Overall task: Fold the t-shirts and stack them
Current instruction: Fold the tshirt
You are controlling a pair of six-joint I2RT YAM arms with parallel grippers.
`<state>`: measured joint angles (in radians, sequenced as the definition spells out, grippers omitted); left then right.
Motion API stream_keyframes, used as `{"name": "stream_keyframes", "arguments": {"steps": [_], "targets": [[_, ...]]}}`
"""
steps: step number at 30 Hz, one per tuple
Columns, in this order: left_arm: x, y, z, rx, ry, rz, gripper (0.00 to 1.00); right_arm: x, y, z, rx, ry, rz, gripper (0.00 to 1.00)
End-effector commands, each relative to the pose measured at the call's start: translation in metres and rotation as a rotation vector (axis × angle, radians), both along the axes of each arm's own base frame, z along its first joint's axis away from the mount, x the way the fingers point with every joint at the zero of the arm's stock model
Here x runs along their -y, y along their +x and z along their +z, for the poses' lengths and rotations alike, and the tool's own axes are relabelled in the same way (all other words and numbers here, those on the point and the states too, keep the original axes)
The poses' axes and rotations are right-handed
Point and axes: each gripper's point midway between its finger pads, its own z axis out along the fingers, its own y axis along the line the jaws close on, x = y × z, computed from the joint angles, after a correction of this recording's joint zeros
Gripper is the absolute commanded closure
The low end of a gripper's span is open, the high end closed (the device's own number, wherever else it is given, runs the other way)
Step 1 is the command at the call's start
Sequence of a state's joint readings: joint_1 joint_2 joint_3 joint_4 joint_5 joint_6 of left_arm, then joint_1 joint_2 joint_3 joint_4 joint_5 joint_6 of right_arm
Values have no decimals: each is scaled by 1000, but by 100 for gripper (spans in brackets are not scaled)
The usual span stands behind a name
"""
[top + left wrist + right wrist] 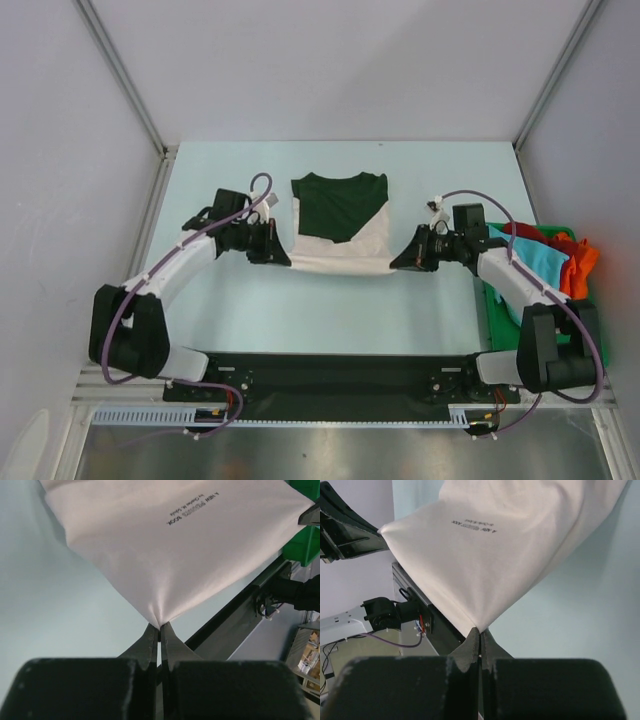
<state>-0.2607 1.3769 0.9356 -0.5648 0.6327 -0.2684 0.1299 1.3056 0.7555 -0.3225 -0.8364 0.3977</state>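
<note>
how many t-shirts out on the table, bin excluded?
2: cream-white t-shirt, near corners pinched by left gripper and right gripper; dark green t-shirt overlapping it, farther back. The bin pile may hide more.

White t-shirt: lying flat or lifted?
Near edge lifted: left hand and right hand each pinch a corner of the white t-shirt, stretching it.

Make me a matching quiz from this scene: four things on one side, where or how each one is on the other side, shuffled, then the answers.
Things:
1. white shirt
2. green shirt
3. bin
4. left tool

States:
A. at the right side, with bright clothes in it
B. shut on a corner of cloth
C. lying in the middle, gripped by nothing
D. pulled taut between two pinched corners

Pairs: 1-D, 2-C, 3-A, 4-B
</note>
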Motion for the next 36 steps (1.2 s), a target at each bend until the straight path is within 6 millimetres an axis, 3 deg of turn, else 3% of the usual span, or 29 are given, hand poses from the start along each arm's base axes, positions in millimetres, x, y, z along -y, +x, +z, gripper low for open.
{"name": "stream_keyframes", "arguments": {"steps": [1, 3, 4, 6, 8, 9, 10, 11, 12, 13, 14, 15, 16, 17, 20, 21, 22, 26, 29, 36], "targets": [[4, 54, 28, 170, 11, -6, 99, -2, 38, 21, 125, -1, -9, 100], [7, 74, 32, 198, 17, -6, 100, -4, 65, 30, 162, 6, -17, 100], [11, 97, 37, 222, 17, -2, 99, -4, 77, 34, 177, 8, -21, 100], [14, 124, 43, 256, 27, 12, 100, -8, 115, 43, 227, 15, -25, 100], [18, 165, 38, 275, 47, 23, 100, -11, 146, 45, 262, 13, -25, 100], [16, 182, 30, 276, 77, 48, 99, -14, 176, 41, 291, 3, -26, 100], [19, 206, 46, 327, 77, 60, 100, -16, 192, 41, 311, -4, -26, 100], [19, 221, 16, 287, 114, 56, 99, -17, 207, 37, 321, -15, -30, 97], [15, 237, 14, 313, 152, 82, 100, -19, 234, 26, 339, -33, -40, 80], [14, 255, 24, 364, 165, 99, 99, -18, 247, 23, 348, -51, -54, 69], [12, 266, 11, 361, 190, 112, 93, -17, 259, 16, 350, -75, -71, 58], [10, 275, 11, 380, 211, 130, 79, -13, 270, 9, 347, -114, -104, 36], [0, 288, 17, 427, 269, 166, 50, -13, 279, 10, 365, -124, -103, 30], [-4, 293, 16, 440, 298, 181, 40, -13, 280, 13, 375, -125, -99, 27], [-20, 290, 13, 437, 370, 218, 34, -8, 270, 30, 391, -100, -112, 27], [-23, 286, 18, 442, 375, 225, 34, -10, 265, 37, 397, -73, -98, 27], [-26, 277, 8, 413, 389, 221, 32, -9, 260, 40, 392, -63, -97, 28], [-27, 248, 2, 376, 387, 160, 26, -8, 239, 51, 377, -30, -87, 30], [-19, 230, -8, 333, 354, 83, 23, -12, 232, 47, 353, -2, -69, 32], [-6, 209, -31, 246, 283, -6, 23, -18, 232, 1, 253, -26, -39, 34]]}}
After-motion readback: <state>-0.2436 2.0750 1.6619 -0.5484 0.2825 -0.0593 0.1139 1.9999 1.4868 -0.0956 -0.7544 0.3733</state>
